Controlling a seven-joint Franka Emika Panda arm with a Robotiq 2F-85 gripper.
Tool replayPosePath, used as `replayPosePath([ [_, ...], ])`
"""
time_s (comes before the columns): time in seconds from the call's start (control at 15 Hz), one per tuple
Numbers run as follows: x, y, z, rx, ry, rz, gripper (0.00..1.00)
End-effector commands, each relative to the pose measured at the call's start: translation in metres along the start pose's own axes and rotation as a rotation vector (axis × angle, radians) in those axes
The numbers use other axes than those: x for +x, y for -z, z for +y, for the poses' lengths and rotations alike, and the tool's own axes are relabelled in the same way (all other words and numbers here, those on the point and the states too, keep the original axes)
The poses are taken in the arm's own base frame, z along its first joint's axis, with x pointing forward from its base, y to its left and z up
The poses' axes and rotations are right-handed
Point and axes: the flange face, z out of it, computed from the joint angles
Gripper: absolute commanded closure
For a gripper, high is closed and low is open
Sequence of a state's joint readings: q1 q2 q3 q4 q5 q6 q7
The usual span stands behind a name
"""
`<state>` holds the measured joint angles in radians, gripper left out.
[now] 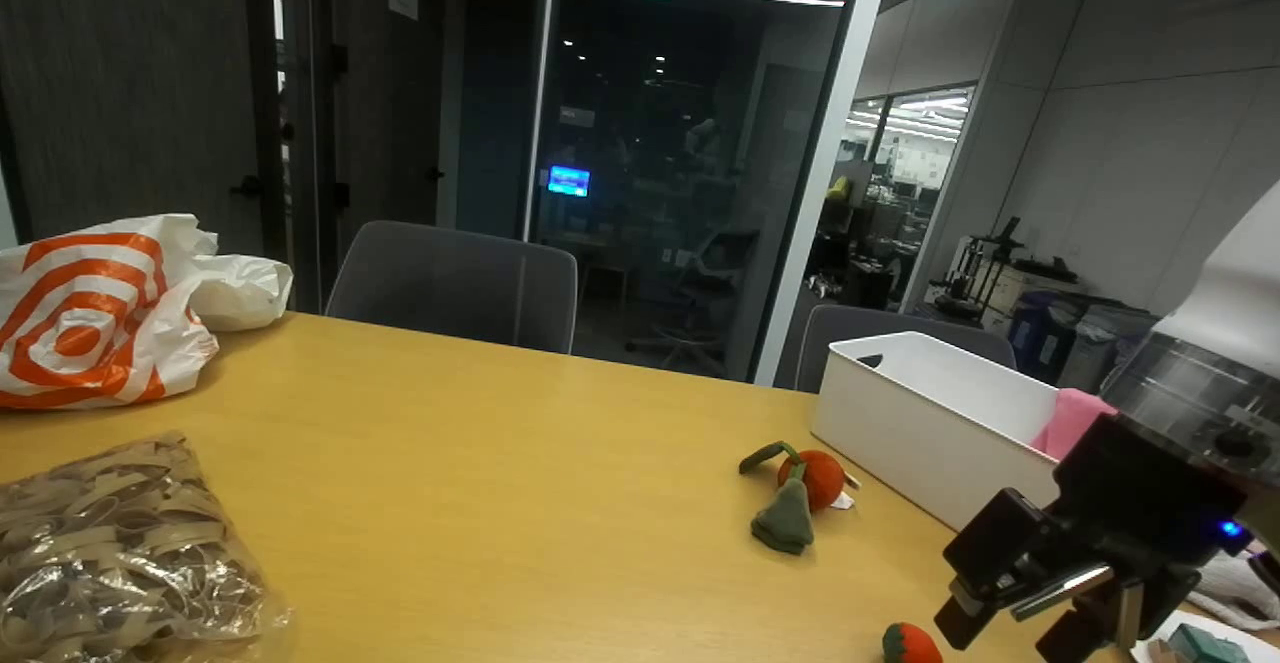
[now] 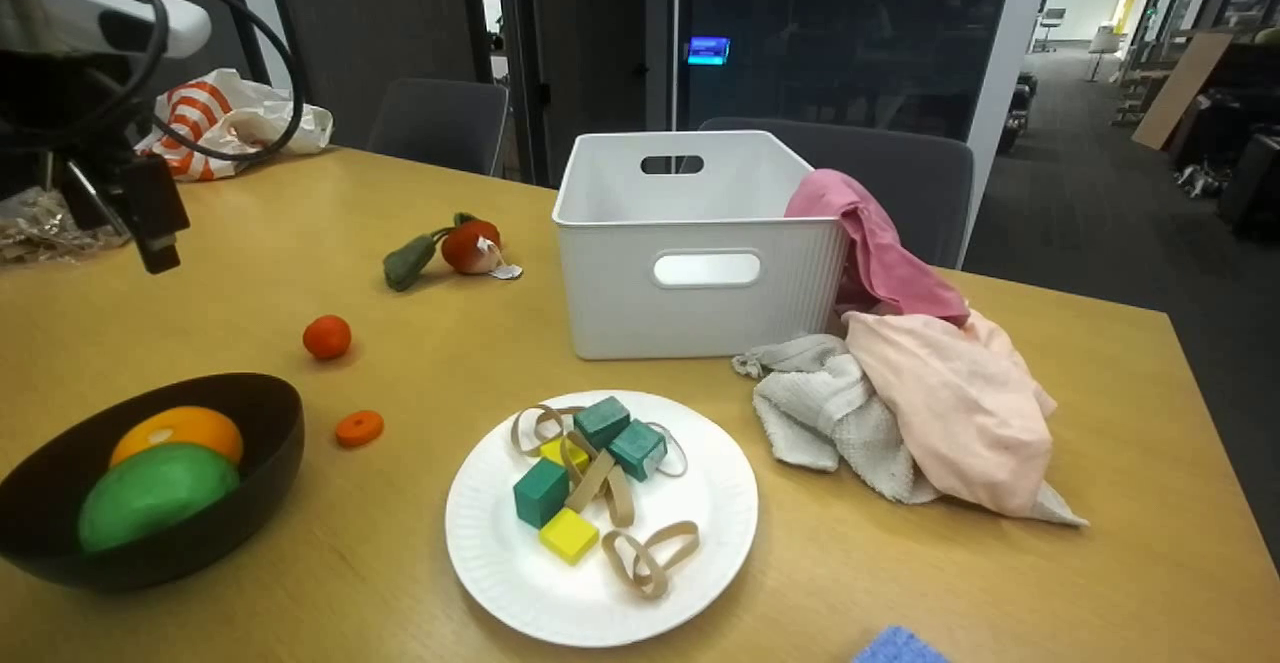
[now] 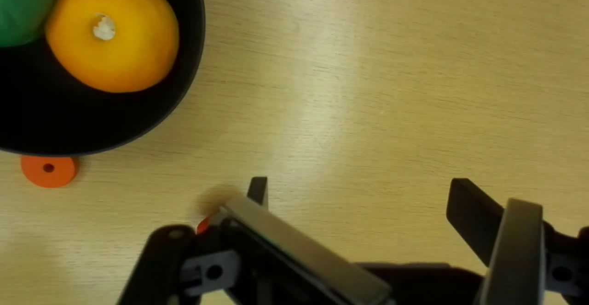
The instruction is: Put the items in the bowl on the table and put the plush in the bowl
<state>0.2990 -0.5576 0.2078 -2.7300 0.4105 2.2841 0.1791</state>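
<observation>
Jaws spread wide, and between them I'm seeing the table [image 3: 340, 79], smooth yellow-tan wood with fine grain. Off to the side of them sits the bowl [image 2: 228, 523], shallow, round, dull black, holding a glossy green ball [image 2: 158, 493], slightly egg-shaped, and a plump orange-yellow piece [image 3: 124, 49] with a ragged pale spot. There's the plush [image 2: 466, 246], lying out on the table: a soft, dark grey-green pear shape with a round red-orange part. Between plush and bowl I've got a small red-orange ball [image 2: 327, 337], mostly hidden behind my jaws in the wrist view, and a flat holed disc [image 2: 359, 428]. Near the plush stands the stiff white bin [image 2: 700, 318], pink cloth [image 2: 880, 243] slung over its edge, fuzzy grey cloth [image 2: 795, 413] and crumpled peach cloth [image 2: 950, 413] bunched alongside. Then a ridged paper plate [image 2: 500, 583] with sharp-edged green blocks [image 2: 541, 492], yellow blocks [image 2: 569, 536] and looped tan bands [image 2: 619, 499]. In both exterior views, a crinkled white-and-orange bag [image 1: 85, 313] and a shiny clear bag [image 1: 120, 553].
</observation>
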Motion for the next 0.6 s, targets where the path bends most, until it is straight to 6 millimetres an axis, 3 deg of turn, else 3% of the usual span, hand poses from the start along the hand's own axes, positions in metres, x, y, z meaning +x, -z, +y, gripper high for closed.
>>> replayPosePath([
  [0.0,0.0,0.001,0.0,0.0,0.0,-0.001,0.0],
  [0.2,0.0,0.007,0.01,0.004,-0.04,0.007,0.0],
  [0.4,-0.003,0.017,0.038,0.019,-0.128,0.004,0.0],
  [0.53,0.006,0.028,0.054,0.032,-0.188,-0.007,0.0],
])
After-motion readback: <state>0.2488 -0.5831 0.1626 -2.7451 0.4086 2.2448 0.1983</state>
